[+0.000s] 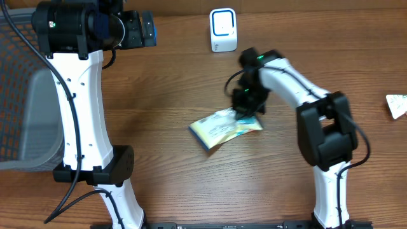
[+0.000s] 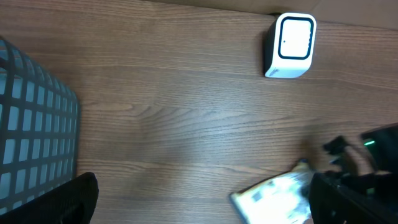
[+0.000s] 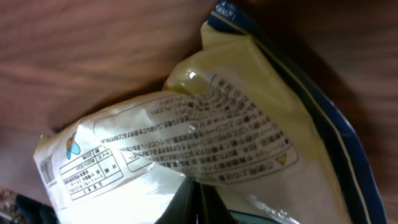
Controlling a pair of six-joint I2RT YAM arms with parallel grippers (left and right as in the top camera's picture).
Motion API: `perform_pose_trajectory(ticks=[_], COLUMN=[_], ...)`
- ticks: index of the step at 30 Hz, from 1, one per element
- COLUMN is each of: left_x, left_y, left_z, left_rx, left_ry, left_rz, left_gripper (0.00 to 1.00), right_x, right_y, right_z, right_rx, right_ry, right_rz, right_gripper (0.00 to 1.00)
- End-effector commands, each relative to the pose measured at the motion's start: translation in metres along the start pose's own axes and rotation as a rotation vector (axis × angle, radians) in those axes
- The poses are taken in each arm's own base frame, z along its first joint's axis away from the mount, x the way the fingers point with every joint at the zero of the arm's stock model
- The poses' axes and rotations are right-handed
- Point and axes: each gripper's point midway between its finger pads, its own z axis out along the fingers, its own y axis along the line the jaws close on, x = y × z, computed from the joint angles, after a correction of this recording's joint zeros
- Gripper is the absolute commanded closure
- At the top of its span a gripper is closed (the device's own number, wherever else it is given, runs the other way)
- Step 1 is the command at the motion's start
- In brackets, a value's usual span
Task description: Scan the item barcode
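Snack packet (image 1: 224,127), yellow-white with a blue edge, is sitting mid-table, in front of the scanner (image 1: 223,30) and well apart from it. I cannot tell whether it is lying flat on the wooden table (image 1: 172,83) or hanging just off it.

The right gripper (image 1: 245,109) is clamping down near the packet's middle, jaws pinched together on the film. In the right wrist view the packet (image 3: 205,124) is filling the frame, crinkled, and is showing small printed text and a boxed label panel near its lower left. The dark gripper (image 3: 198,205) is biting its middle. A striped patch at the far left edge is too blurred to call a barcode.

The left gripper (image 1: 143,28) is hovering at the far side of the table, left of the scanner, with jaws spread wide and gripping nothing. In the left wrist view its dark fingers (image 2: 74,199) are showing at the two bottom corners, with wood and part of the packet between them. The scanner (image 2: 289,45), a white box with a blue-rimmed face, is standing upright top right, and the packet (image 2: 273,196) is peeking in at the bottom right.

A grey mesh basket (image 1: 19,95) is sitting at the table's left edge, also seen in the left wrist view (image 2: 31,137). A second white packet (image 1: 397,105) is lying at the right edge.
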Motion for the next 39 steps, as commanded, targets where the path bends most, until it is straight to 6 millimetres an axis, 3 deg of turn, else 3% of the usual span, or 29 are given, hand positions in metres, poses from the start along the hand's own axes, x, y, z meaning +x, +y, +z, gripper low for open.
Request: perform_pose_trajectory(ticks=[1, 13, 18, 22, 28, 30, 34, 36, 39], left_x=[-0.002, -0.002, -0.002, -0.002, -0.004, -0.002, 0.023, 0.043, 0.09], left_y=[0.0, 0.0, 0.0, 0.0, -0.014, -0.03, -0.092, -0.121, -0.15], left_z=[-0.011, -0.011, -0.011, -0.011, -0.012, -0.014, -0.016, -0.009, 0.021], left_rx=[0.0, 0.0, 0.0, 0.0, 0.079, 0.175, 0.475, 0.559, 0.509], left_ry=[-0.029, -0.029, -0.029, -0.029, -0.03, -0.01, 0.145, 0.224, 0.388], left_rz=[0.021, 0.021, 0.021, 0.021, -0.038, -0.111, -0.069, 0.026, 0.116], left_gripper=[0.01, 0.0, 0.0, 0.01, 0.0, 0.0, 0.01, 0.0, 0.01], right_x=[-0.015, 0.022, 0.041, 0.053, 0.061, 0.059, 0.051, 0.045, 0.036], right_y=[-0.014, 0.003, -0.002, -0.018, -0.036, -0.039, -0.04, -0.043, -0.056], right_z=[-0.029, -0.145, -0.186, -0.202, -0.204, -0.205, -0.21, -0.214, -0.22], right_rx=[0.022, 0.023, 0.065, 0.145, 0.234, 0.255, 0.253, 0.241, 0.233], right_ry=[-0.06, -0.311, -0.44, -0.484, -0.473, -0.483, -0.521, -0.543, -0.568], right_rz=[-0.043, -0.137, -0.128, -0.109, -0.082, -0.078, -0.07, -0.042, 0.001], right_gripper=[0.96, 0.96, 0.96, 0.96, 0.96, 0.95, 0.82, 0.79, 0.73])
